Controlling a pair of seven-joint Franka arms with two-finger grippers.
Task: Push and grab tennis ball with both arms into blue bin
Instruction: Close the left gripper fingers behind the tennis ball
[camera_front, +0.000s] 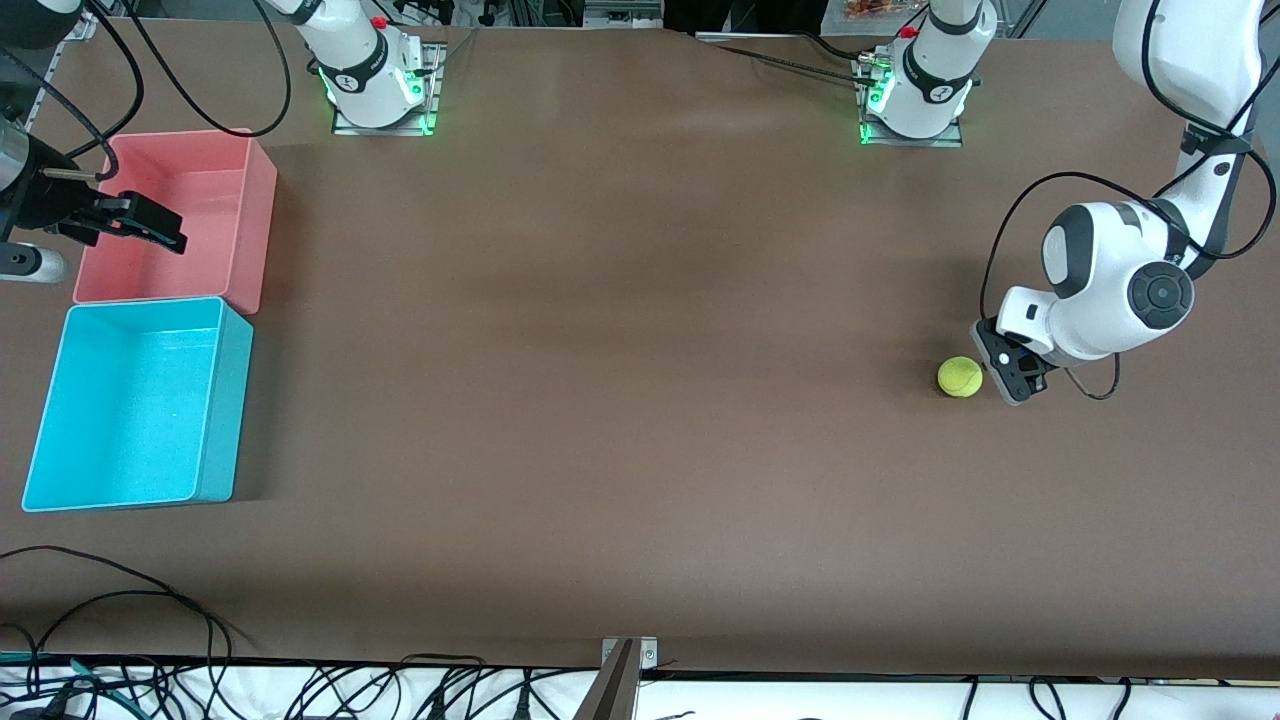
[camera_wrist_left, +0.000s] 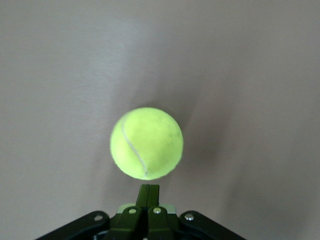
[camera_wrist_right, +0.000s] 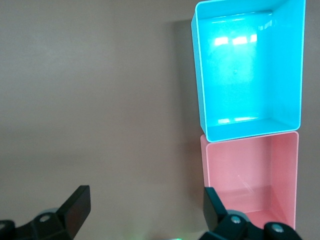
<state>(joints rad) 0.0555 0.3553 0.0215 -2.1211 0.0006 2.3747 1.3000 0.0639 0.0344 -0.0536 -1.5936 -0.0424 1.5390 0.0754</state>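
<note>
yellow-green tennis ball (camera_front: 960, 377) beside closed left tool (camera_front: 1004, 372), no writing

Tennis ball (camera_front: 960, 377) beside left end effector (camera_front: 1003, 371).

A pink bin (camera_front: 175, 215) sits on the brown table (camera_front: 620, 400) at the right arm's end (open side up, nothing inside it). Black cables (camera_front: 110, 640) lie tangled along the table edge nearest the front camera.

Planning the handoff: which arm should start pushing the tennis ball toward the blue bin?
Left. Its shut gripper sits low right beside the tennis ball. The open right gripper waits over the pink bin.
</note>
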